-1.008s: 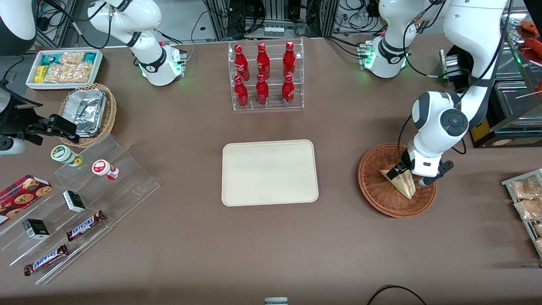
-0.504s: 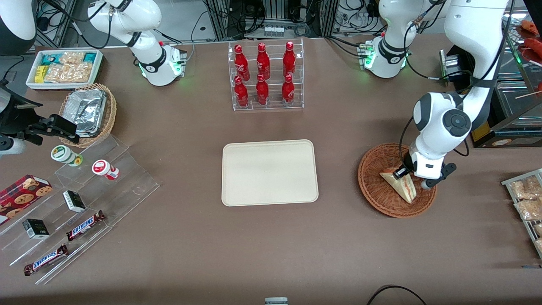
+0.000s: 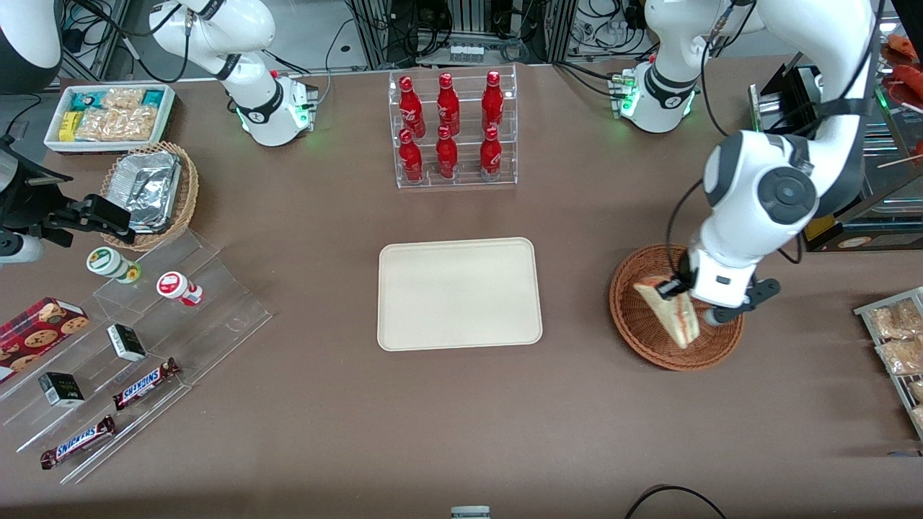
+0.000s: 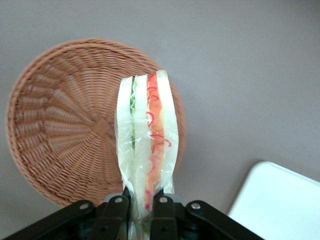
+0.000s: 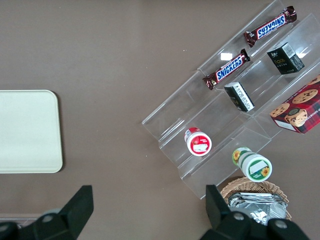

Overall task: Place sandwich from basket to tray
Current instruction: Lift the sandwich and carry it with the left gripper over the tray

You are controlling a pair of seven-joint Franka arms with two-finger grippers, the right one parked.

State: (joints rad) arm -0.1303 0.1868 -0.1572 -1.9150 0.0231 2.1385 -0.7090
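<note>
Sandwich (image 3: 669,314) now lifted above basket (image 3: 637,317), jaws (image 4: 140,201) clamped.

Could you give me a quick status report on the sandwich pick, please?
Gripper shut on sandwich, lifted above basket. Tray bare, toward the parked arm's end. Nothing in the way.

Layout: sandwich above basket, tray at frame centre

Gripper (image 3: 681,292) holds sandwich (image 3: 669,310) over basket (image 3: 638,317) at right of the front frame; tray (image 3: 458,293) lies centre, well apart.

White arm (image 3: 764,209), grey joint caps, black fingers (image 4: 117,212).
</note>
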